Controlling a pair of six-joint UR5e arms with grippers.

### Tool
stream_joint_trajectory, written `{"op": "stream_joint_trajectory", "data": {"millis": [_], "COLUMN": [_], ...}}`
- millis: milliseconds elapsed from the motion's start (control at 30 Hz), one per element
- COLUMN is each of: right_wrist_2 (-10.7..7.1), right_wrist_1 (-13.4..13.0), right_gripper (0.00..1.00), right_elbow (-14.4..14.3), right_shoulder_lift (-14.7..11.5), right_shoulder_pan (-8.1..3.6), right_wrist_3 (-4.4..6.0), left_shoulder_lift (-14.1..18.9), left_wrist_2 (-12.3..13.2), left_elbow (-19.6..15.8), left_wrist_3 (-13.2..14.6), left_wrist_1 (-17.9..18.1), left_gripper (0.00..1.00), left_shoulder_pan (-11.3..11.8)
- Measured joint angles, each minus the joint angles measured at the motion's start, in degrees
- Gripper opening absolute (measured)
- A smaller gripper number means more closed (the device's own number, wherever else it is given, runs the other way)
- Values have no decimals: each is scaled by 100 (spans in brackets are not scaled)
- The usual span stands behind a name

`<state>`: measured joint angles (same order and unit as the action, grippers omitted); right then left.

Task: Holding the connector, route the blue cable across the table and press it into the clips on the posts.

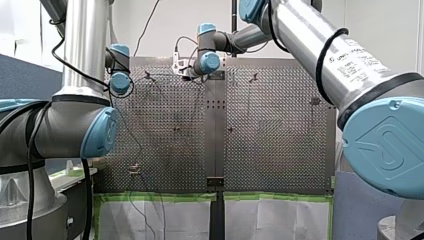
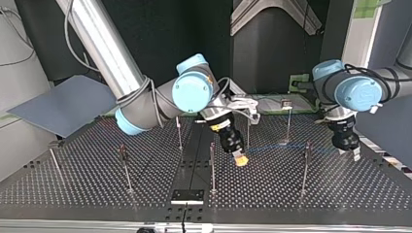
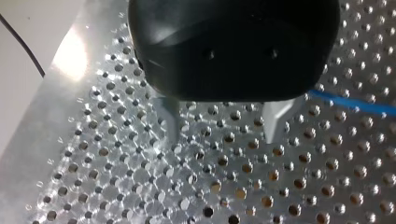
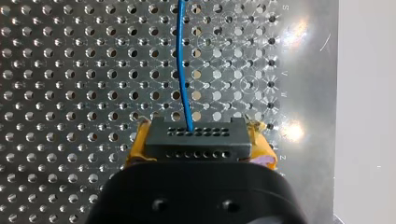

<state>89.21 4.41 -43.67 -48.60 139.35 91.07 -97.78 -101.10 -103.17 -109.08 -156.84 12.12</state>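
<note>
The black rectangular plastic connector (image 4: 196, 137), its face marked by rows of small holes, sat clamped between the yellow pads (image 4: 135, 148) of my right gripper (image 4: 200, 140). The jaws stood wide apart on its two ends. The thin blue cable (image 4: 183, 60) left the middle of that face and ran straight ahead of the gripper, low over the perforated metal table (image 4: 56, 70).

In the top view this gripper hung close above the table near its middle, just right of a thin upright metal post (image 2: 212, 165). The cable showed there as a faint blue line running off to the view's right.

My left gripper (image 3: 222, 126), black with metal fingers (image 3: 170, 116), stood wide apart over bare table and held nothing. The cable passed just beside one finger, outside the gap as far as the left wrist view showed. Further posts stood to the left, right and far side in the top view. Their clips were too small for me to tell whether any held the cable.

I judged the routing step to be in hand, with the pressing-in yet to be confirmed. The next move called for carrying the connector toward a post with the cable taut, raising the line to clip height, then pressing it down squarely.
</note>
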Motion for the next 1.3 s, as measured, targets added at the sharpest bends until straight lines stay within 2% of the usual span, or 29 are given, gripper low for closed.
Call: {"op": "stream_joint_trajectory", "data": {"millis": [367,533,800,933,1300], "right_wrist_2": [255,445,792,821,819], "right_wrist_1": [14,28,112,119,120], "right_gripper": [0,0,0,0,0], "right_elbow": [8,9,8,10,7], "right_shoulder_lift": [-21,-30,-41,-46,-43], "right_shoulder_pan": [106,136,145,144,149], "right_wrist_3": [-8,1,37,49,53], "left_shoulder_lift": [544,832,1234,1456,2005], "left_wrist_2": [494,782,1184,1343,1408], "left_elbow": [-478,-655,-684,-685,-699], "left_wrist_3": [-220,-331,-359,-254,-75], "left_wrist_1": [-497,-726,-896,-983,-1177], "left_gripper": [100,100,100,100,100], "left_shoulder_pan": [-125,-197,-292,-358,-560]}}
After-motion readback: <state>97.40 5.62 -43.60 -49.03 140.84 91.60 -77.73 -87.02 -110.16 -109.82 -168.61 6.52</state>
